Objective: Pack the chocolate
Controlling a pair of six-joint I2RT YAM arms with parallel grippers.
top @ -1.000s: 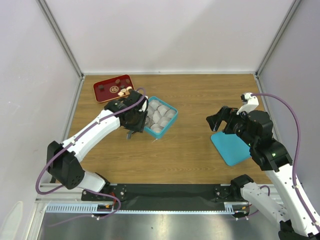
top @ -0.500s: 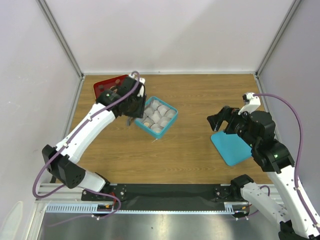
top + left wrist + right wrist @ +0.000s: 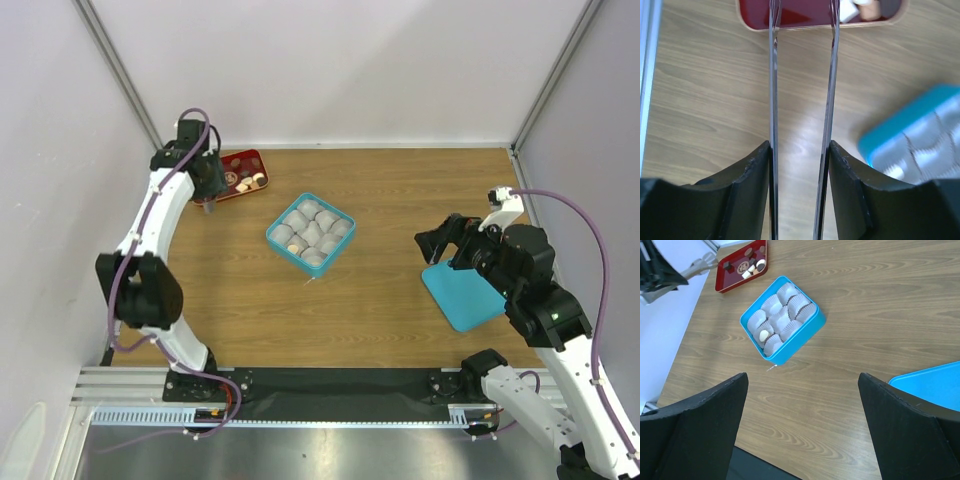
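Observation:
Several small chocolate pieces [image 3: 247, 181], dark brown and light tan, lie on the red tray [image 3: 228, 163] at the back left. The teal box [image 3: 311, 233] holds white paper cups, and one cup contains a light piece [image 3: 763, 335]. My left gripper [image 3: 208, 203] hangs at the tray's near left edge. In the left wrist view its two thin blades [image 3: 773, 60] stand apart, open, with bare wood and the tray's rim [image 3: 790, 26] between them, and tan pieces [image 3: 867, 7] lie to the right. My right gripper [image 3: 435, 245] is open, empty and well right of the box.
A teal lid [image 3: 462, 295] lies flat under the right arm near the right wall. Metal frame posts and white walls close in the table at the back and sides. The left arm's links [image 3: 150, 225] run along the left wall.
The left arm has swung from above the teal box to the back left by the red tray, its blades a little wider apart. The right arm has not moved.

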